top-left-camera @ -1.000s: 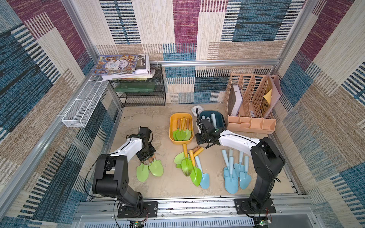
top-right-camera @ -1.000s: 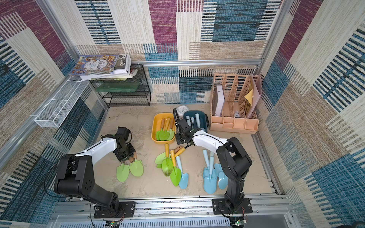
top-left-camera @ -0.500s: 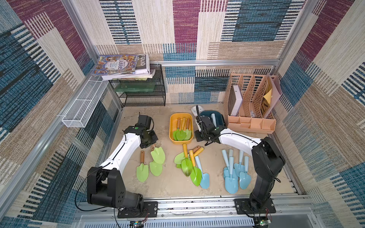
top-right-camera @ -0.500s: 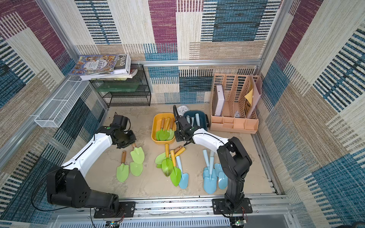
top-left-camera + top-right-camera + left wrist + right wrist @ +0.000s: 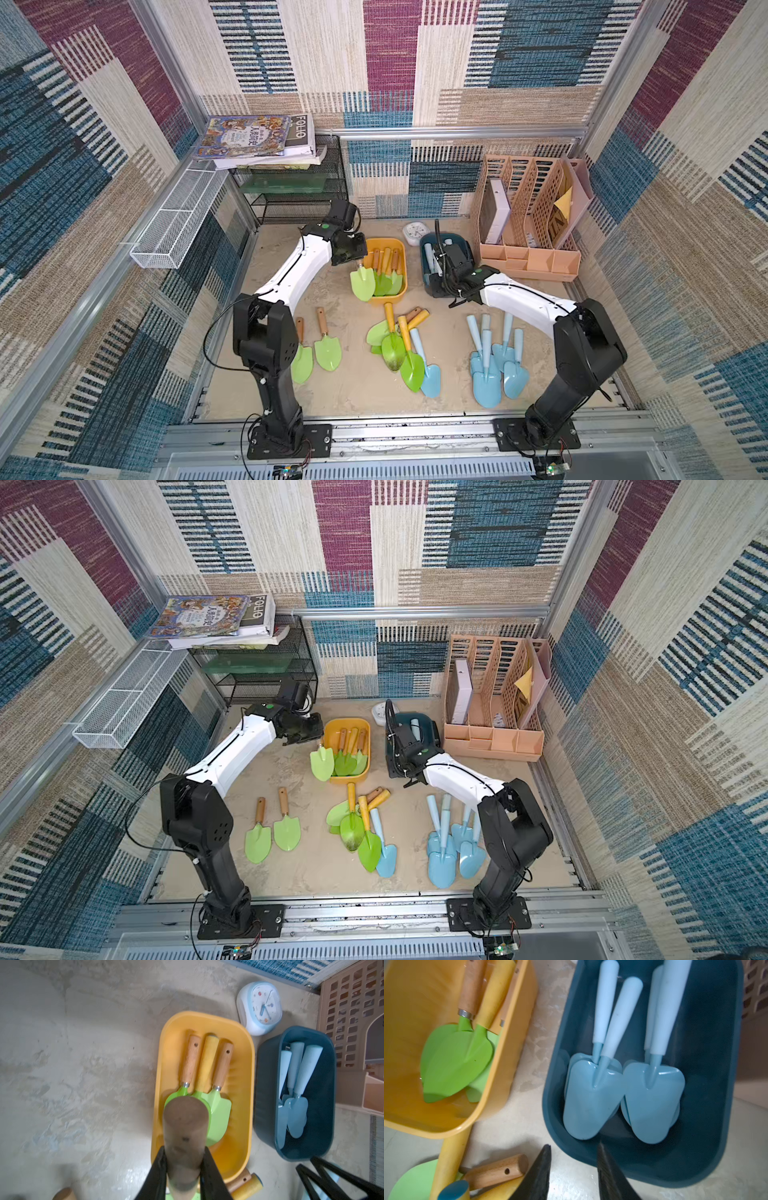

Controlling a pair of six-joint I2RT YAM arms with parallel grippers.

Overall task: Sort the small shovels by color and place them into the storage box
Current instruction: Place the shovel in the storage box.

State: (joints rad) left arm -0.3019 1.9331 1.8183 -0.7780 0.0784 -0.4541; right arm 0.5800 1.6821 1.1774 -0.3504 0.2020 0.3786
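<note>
- Two storage boxes stand side by side at mid-table, the left box and the right box; a clock sits just behind, between them
- An organiser stands right of the right box, against the back wall; a wire shelf stands at the back left, with books on top
- Three shovels lie in the left box; several shovels lie in the right box
- The left gripper hangs at the left box's left rim, clamped on a held shovel; the right gripper hangs empty, jaws apart, at the right box's near rim
- In front of the boxes lie a pair of shovels at the left, a crossed heap in the middle and a cluster at the right
</note>
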